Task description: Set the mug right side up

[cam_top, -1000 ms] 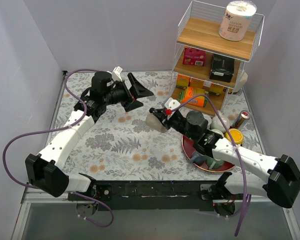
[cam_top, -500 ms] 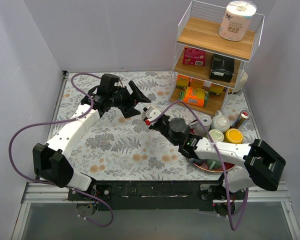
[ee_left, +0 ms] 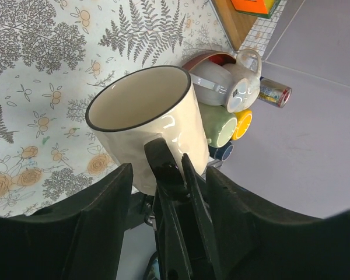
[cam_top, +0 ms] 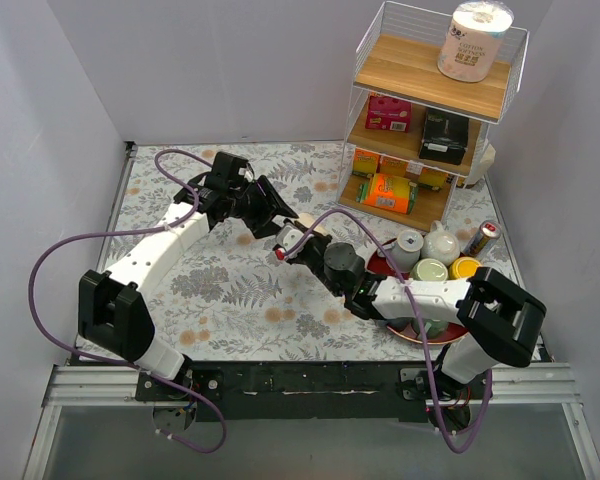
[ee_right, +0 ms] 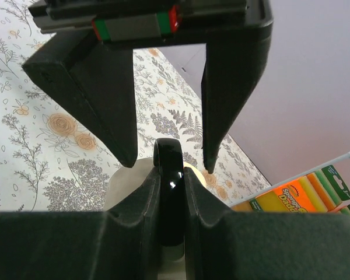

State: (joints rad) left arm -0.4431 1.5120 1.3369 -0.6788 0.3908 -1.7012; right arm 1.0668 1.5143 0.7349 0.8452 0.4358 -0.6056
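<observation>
The mug (ee_left: 184, 137) is cream with a black rim and a black handle (ee_right: 169, 154), and it is held off the table at the middle. Its mouth tilts toward the left wrist camera. My right gripper (ee_right: 169, 175) is shut on the handle, with the cream body (ee_right: 123, 188) just beyond its fingers. My left gripper (ee_left: 169, 170) stands half-narrowed, its fingers (ee_right: 93, 87) on either side of the mug's lower body and of the right gripper's fingers. Whether they touch the mug I cannot tell. From above, the mug (cam_top: 303, 226) shows between the left gripper (cam_top: 280, 222) and the right gripper (cam_top: 298, 243).
A red plate (cam_top: 380, 310) with several other mugs (cam_top: 430, 270) sits at the right, beside a can (cam_top: 483, 238). A wire shelf rack (cam_top: 430, 110) with boxes and a paper roll (cam_top: 475, 40) stands at the back right. Purple cables loop over the left side.
The right arm has carried the mug leftward to the table's middle. The left arm has swung right to meet it, and its jaws have narrowed around the mug.
</observation>
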